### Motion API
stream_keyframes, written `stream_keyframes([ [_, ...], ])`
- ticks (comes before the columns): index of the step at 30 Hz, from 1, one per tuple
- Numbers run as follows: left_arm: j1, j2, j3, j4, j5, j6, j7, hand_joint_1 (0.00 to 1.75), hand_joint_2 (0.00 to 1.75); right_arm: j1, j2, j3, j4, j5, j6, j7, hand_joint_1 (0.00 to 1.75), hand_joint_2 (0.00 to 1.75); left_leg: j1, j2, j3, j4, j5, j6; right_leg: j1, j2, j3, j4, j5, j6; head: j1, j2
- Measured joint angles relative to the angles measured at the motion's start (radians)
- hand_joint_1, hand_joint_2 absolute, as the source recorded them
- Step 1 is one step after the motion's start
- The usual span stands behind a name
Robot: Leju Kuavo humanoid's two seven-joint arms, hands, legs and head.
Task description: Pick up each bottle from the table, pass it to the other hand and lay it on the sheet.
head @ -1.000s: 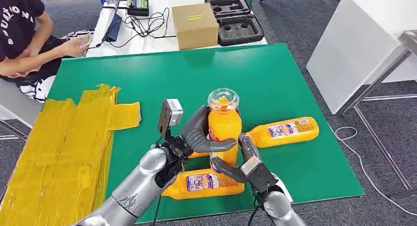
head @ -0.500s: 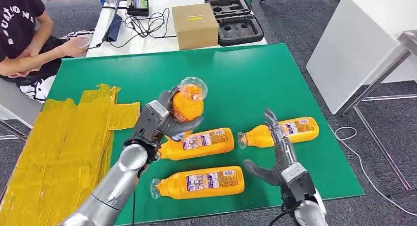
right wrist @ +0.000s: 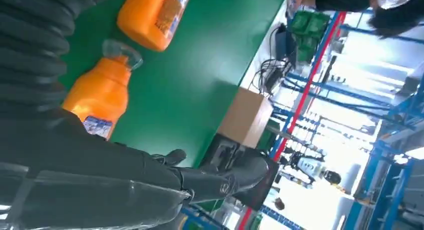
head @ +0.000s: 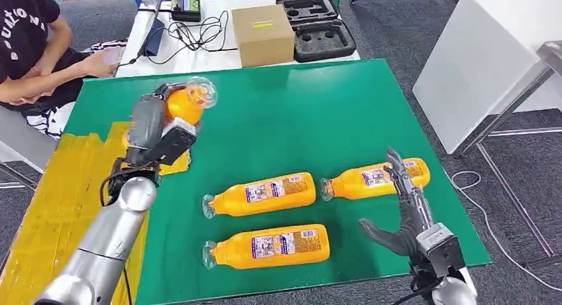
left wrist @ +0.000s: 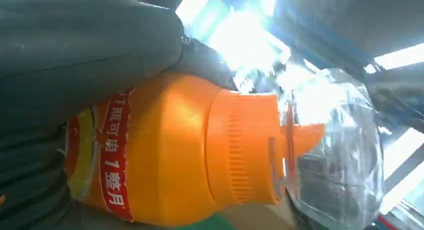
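Head view is showing the left hand (head: 154, 129) gripping an orange plastic detergent bottle with a clear domed cap (head: 187, 99) above the far left part of the green tabletop (head: 298, 113), just at the inner edge of the crinkled yellow sheet (head: 73, 192). Its long axis is tilting — cap end pointing up and toward the far right corner, body buried in the fingers. Left wrist view is confirming the hold: grey fingers (left wrist: 85, 50) are wrapping the labelled body while the ribbed neck and clear cap are sticking out free. The bottle is looking full, so probably fairly heavy, with a smooth, likely slippery wall that may give a little; the broad labelled middle seems the safest place to hold, not the thin cap. The right hand (head: 405, 212) is hovering empty near the near right corner, fingers spread. Three more orange bottles are lying flat on the tabletop, all with long axes roughly parallel to the near edge and caps pointing left: one central (head: 262, 193), one nearer the near edge (head: 268, 245), one (head: 374, 178) just beside the right hand.
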Motion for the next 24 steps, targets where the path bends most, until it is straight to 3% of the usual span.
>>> stream_keyframes([
  [3, -0.021, 0.027, 0.026, 0.000, -0.140, 0.040, 0.050, 1.75, 1.75, 0.022, 0.003, -0.037, -0.021, 0.005, 0.009, 0.007, 0.00, 1.75, 0.000, 0.000, 0.000, 0.000, 0.000, 0.000, 0.000, 0.000, 0.000, 0.000, 0.000, 0.000, 0.000, 0.000],
  [12, -0.030, 0.045, 0.042, 0.000, -0.160, 0.045, 0.063, 1.75, 1.75, 0.039, 0.006, -0.064, -0.041, 0.005, 0.011, 0.010, 0.00, 1.75, 0.000, 0.000, 0.000, 0.000, 0.000, 0.000, 0.000, 0.000, 0.000, 0.000, 0.000, 0.000, 0.000, 0.000],
  [15, -0.033, 0.049, 0.042, 0.000, -0.280, 0.065, 0.126, 1.75, 1.75, 0.041, 0.009, -0.067, -0.043, 0.014, 0.016, 0.017, 0.00, 1.75, 0.000, 0.000, 0.000, 0.000, 0.000, 0.000, 0.000, 0.000, 0.000, 0.000, 0.000, 0.000, 0.000, 0.000],
  [24, -0.056, 0.066, 0.034, 0.123, -0.618, -0.079, 0.210, 1.75, 1.75, 0.057, 0.040, -0.098, -0.056, 0.051, 0.042, 0.030, 0.00, 1.75, 0.000, 0.000, 0.000, 0.000, 0.000, 0.000, 0.000, 0.001, -0.001, 0.000, 0.000, 0.000, 0.000, 0.000],
])
